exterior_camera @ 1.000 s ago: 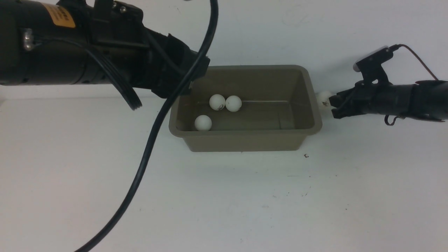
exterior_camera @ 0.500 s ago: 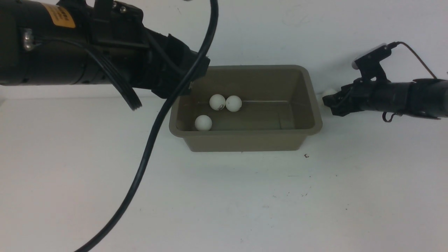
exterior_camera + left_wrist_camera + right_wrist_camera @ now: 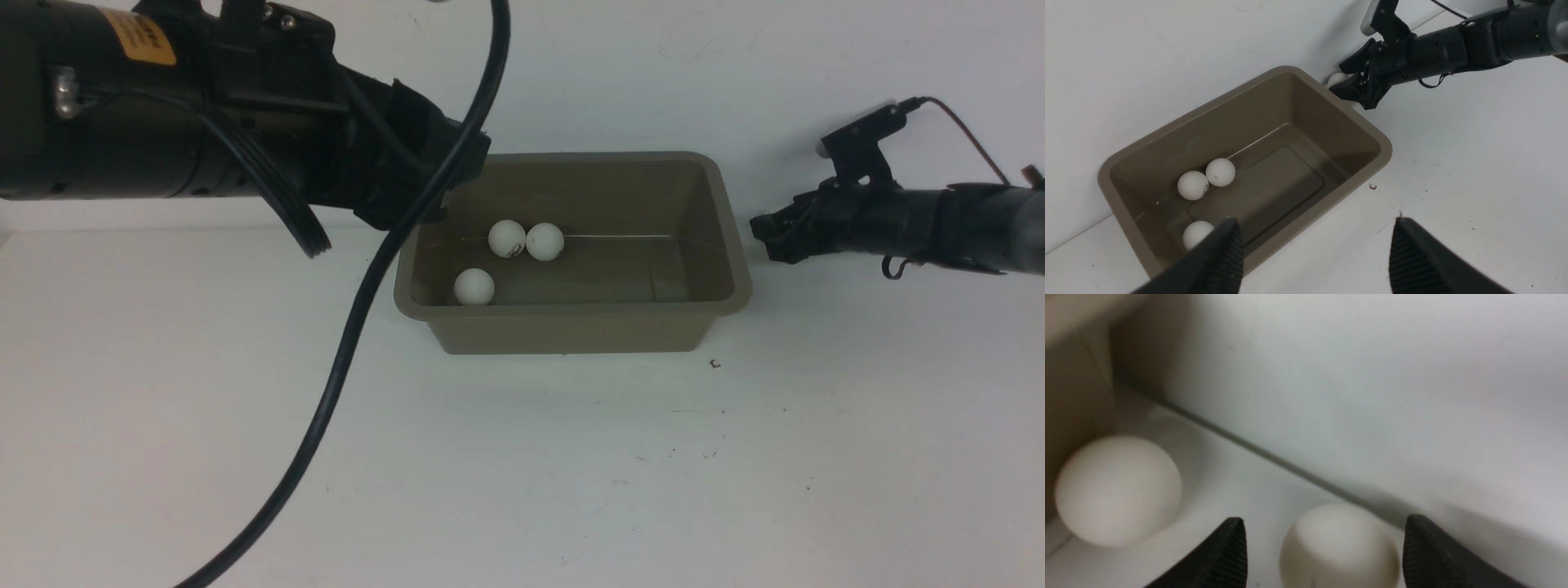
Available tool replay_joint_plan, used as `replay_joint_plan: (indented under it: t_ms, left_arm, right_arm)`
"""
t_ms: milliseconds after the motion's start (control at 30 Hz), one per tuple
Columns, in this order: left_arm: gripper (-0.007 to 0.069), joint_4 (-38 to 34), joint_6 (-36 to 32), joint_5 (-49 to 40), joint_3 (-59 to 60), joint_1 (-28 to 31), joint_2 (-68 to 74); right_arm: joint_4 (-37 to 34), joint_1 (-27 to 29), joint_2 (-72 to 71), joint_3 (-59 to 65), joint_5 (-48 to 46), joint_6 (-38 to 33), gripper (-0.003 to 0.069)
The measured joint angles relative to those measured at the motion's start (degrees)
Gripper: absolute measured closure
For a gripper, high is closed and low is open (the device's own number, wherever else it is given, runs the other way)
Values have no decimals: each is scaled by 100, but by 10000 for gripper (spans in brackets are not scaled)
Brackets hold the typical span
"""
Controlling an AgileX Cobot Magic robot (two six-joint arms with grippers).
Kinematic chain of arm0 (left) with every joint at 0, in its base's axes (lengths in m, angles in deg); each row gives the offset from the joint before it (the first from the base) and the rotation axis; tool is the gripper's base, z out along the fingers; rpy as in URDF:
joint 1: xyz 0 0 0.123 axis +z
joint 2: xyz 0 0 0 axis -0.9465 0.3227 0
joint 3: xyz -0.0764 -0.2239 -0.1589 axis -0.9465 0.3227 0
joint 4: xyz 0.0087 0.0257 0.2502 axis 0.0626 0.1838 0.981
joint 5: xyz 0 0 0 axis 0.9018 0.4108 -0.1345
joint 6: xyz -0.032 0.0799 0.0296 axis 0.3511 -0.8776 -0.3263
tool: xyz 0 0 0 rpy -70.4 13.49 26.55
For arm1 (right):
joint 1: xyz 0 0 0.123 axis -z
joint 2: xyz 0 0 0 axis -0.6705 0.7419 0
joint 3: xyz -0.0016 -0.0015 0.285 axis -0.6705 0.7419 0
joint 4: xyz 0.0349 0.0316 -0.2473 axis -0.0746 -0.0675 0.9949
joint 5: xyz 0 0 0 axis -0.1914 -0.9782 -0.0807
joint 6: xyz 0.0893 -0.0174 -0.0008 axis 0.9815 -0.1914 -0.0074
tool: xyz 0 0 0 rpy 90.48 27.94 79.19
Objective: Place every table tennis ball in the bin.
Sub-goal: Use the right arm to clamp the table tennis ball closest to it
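The jaws of your right gripper [image 3: 1323, 528] stand apart around a small matte white ball [image 3: 1339, 549] on the white table [image 3: 522, 474] beside the grey-brown plastic bin [image 3: 571, 331]; centre it, then close gently.

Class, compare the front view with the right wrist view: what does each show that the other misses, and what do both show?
Front only: three small white table tennis balls lying inside the rectangular grey-brown plastic bin, plus a black cable. Right wrist only: two more white balls on the white table outside the bin, one between the fingers of the open right gripper, one beside the bin's wall. Both: bin, right gripper, table.
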Motion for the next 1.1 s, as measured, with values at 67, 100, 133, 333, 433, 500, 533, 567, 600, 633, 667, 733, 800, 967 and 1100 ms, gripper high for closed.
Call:
replay_joint_plan:
  t_ms: [67,100,133,333,433,500,533,567,600,633,667,733,800,967,1100]
  left_arm:
    - [187,-1,0,0,0,0,0]
    - [187,-1,0,0,0,0,0]
    - [187,-1,0,0,0,0,0]
    - [187,-6,0,0,0,0,0]
    - [187,-6,0,0,0,0,0]
    - [187,-6,0,0,0,0,0]
    - [187,-6,0,0,0,0,0]
    - [187,-6,0,0,0,0,0]
    - [187,-6,0,0,0,0,0]
    - [187,-6,0,1,0,0,0]
    - [187,-1,0,6,0,0,0]
    - [187,5,0,28,0,0,0]
    - [187,5,0,85,0,0,0]
    - [187,5,0,171,0,0,0]
    - [187,5,0,201,0,0,0]
  right_arm:
    - [0,0,35,0,54,0,193]
    - [0,-5,55,0,96,0,199]
    - [0,-5,67,0,123,0,209]
    - [-11,-5,77,0,168,-9,302]
    - [-11,-5,77,0,173,-16,302]
    - [-11,-5,77,0,173,-16,302]
    - [-11,-5,77,0,173,-16,302]
    - [-11,-5,77,0,173,-16,302]
    - [-11,-5,77,0,178,-16,302]
    - [-11,-5,65,0,180,1,302]
    - [-11,-5,27,0,192,36,302]
    - [98,-5,-106,0,232,199,302]
    - [368,-5,-341,0,231,502,302]
    - [1383,-5,-733,0,148,1342,302]
    - [2073,-5,-871,0,-122,1929,302]
